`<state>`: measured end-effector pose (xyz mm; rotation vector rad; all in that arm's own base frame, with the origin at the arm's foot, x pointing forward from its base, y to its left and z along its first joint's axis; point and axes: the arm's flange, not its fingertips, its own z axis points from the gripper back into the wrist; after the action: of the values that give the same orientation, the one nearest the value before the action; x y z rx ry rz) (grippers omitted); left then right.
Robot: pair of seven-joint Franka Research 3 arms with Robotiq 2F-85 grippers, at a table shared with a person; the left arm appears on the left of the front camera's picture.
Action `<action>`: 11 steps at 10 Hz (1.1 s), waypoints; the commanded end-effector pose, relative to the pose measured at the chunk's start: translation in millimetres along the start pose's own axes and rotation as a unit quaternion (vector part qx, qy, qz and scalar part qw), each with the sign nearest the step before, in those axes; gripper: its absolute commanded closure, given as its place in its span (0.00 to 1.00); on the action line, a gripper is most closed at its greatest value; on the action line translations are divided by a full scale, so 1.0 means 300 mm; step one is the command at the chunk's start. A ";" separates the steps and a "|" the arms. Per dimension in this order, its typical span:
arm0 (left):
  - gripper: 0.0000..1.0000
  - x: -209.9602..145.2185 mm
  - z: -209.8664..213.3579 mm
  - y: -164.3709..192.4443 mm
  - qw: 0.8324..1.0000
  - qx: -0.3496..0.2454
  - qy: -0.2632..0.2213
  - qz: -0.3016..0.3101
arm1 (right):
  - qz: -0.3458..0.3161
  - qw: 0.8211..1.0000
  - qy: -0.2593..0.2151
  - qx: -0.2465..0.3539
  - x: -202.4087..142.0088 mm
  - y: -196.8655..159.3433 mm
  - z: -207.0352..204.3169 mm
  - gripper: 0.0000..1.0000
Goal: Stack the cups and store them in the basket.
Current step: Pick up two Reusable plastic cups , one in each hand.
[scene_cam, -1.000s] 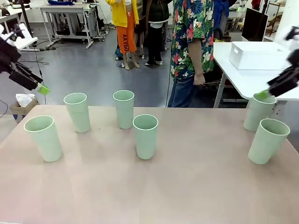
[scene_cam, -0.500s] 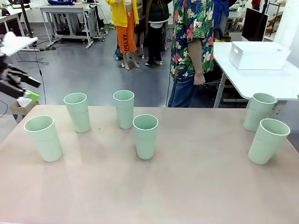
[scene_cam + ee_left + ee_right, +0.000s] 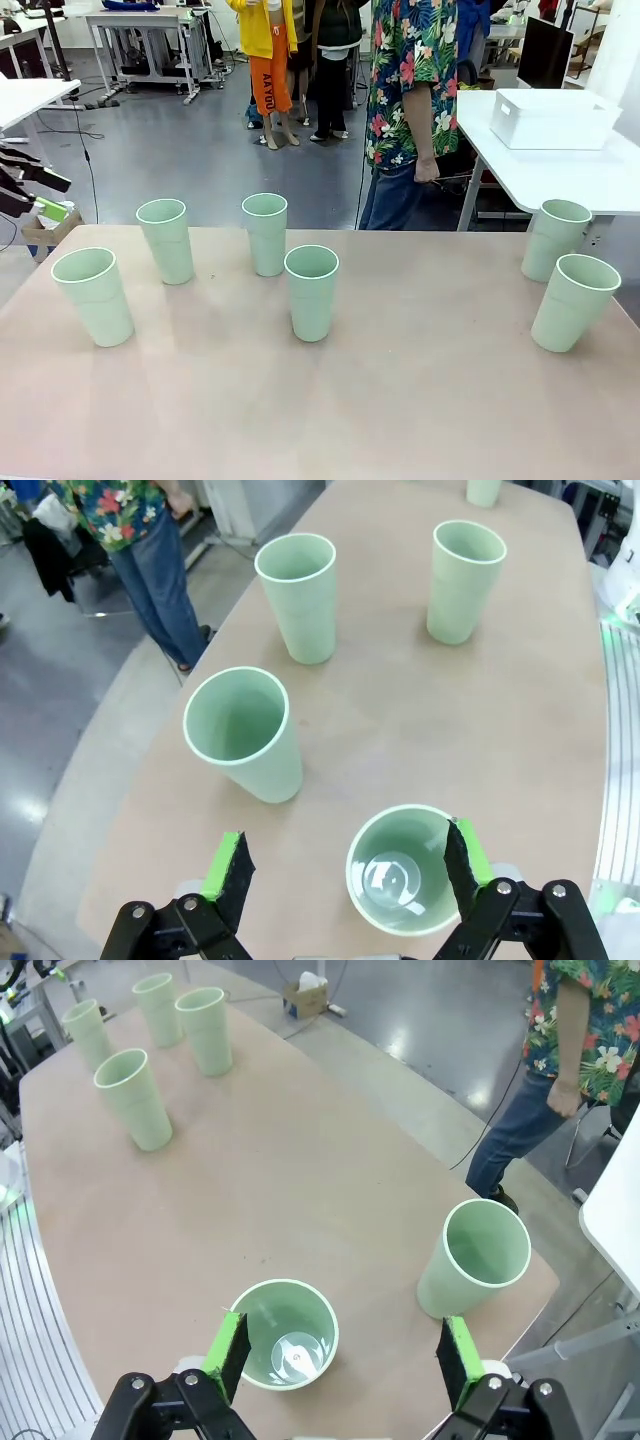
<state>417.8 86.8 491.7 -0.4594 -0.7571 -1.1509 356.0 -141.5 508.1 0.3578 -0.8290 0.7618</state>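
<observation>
Wrist views: left gripper (image 3: pixel 347 860) and right gripper (image 3: pixel 343 1345) gape empty, seemingly hovering over upright cups (image 3: pixel 400 875).

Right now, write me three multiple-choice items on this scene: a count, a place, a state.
1. How many mint-green cups stand on the tan table? A) four B) six C) eight
2. Where is the white basket? A) on the white side table B) on the tan table C) on the floor
3. How does the left gripper stand? A) shut on a cup B) shut, empty C) open, empty

Answers: B, four stand to the left and two to the right; A, it sits beyond the tan table's right end; C, a wide gap shows between its green pads.
</observation>
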 end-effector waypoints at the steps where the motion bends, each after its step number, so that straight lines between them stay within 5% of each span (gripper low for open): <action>1: 0.00 -0.002 0.007 0.016 1.000 0.004 -0.010 -0.003 | 0.009 1.000 -0.007 0.003 0.001 -0.007 0.009 0.00; 6: 0.00 -0.025 0.267 0.069 0.998 -0.041 -0.056 0.008 | -0.032 0.999 -0.036 -0.014 -0.087 -0.193 0.140 0.00; 11: 0.00 -0.053 0.448 0.003 0.992 -0.062 -0.112 0.004 | -0.052 0.996 -0.072 -0.020 -0.164 -0.246 0.243 0.00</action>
<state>375.3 181.0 568.9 -0.6657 -0.8277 -1.1285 349.1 -249.3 513.9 0.4106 -0.9114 0.6004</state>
